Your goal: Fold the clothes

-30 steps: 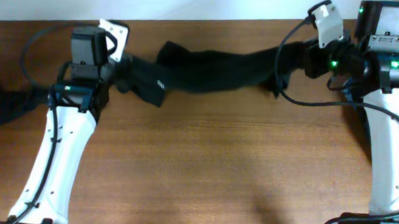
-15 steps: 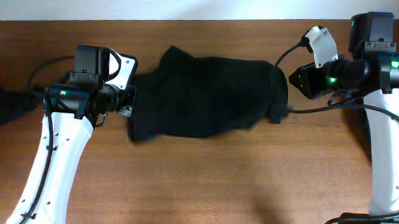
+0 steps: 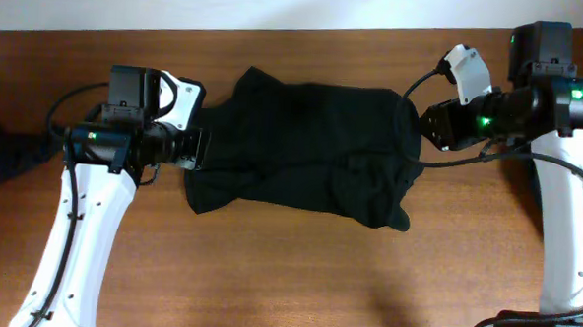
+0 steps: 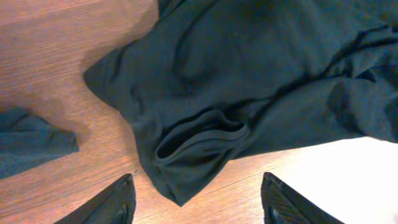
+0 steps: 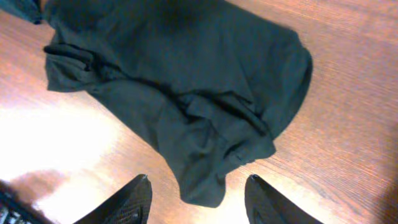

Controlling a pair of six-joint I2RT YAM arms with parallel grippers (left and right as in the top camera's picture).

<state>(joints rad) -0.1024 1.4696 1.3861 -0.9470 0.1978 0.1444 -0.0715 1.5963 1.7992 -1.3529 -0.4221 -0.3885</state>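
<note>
A soft black top (image 3: 302,149) lies spread across the far half of a brown wooden table (image 3: 297,272), between two white robot arms.

The cloth is matte and limp, roughly rectangular, with rumpled folds. One end shows a rolled, ribbed-looking hem; the other bunches into thick creases near a rounded corner. The left gripper (image 3: 195,149) sits just beside the top's left edge and the right gripper (image 3: 423,125) just beside its right edge. In both wrist views the dark fingers stand wide apart with nothing gripped, and only their tips show. A grey-blue cloth (image 4: 31,146), cut off by the frame, lies apart to the left. Whether the top bears any print or label cannot be made out.
</note>
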